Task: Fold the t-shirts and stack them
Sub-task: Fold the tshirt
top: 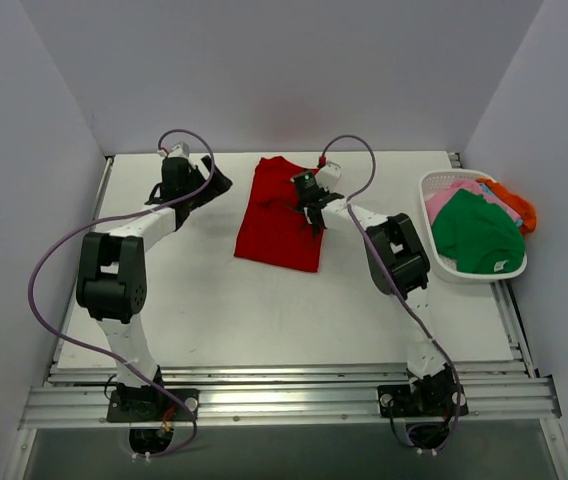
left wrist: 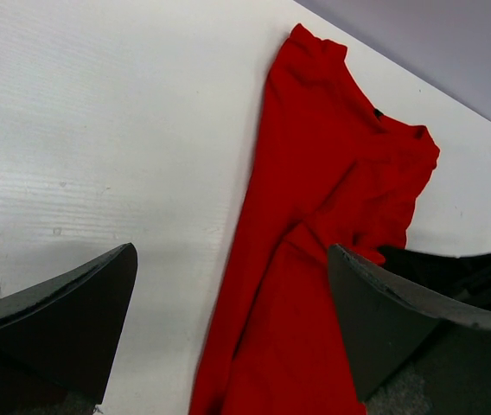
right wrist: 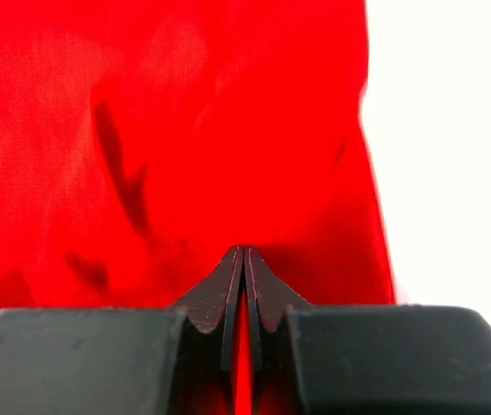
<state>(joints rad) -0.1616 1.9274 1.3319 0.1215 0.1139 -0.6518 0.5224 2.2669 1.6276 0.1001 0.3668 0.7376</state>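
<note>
White table (top: 214,300) with a bright red t-shirt (top: 279,220), partly folded, softly creased.

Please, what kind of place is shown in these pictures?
Probably a robot test cell in a laboratory, not a home: a white table closed in by plain walls, a left arm and right arm bolted to a metal rail, and a basket of t-shirts.

White table (top: 264,310), enclosed by pale walls (top: 284,70). A white slatted basket (top: 451,266) sits at its right edge. Aluminium rails (top: 284,395) line the near edge.
</note>
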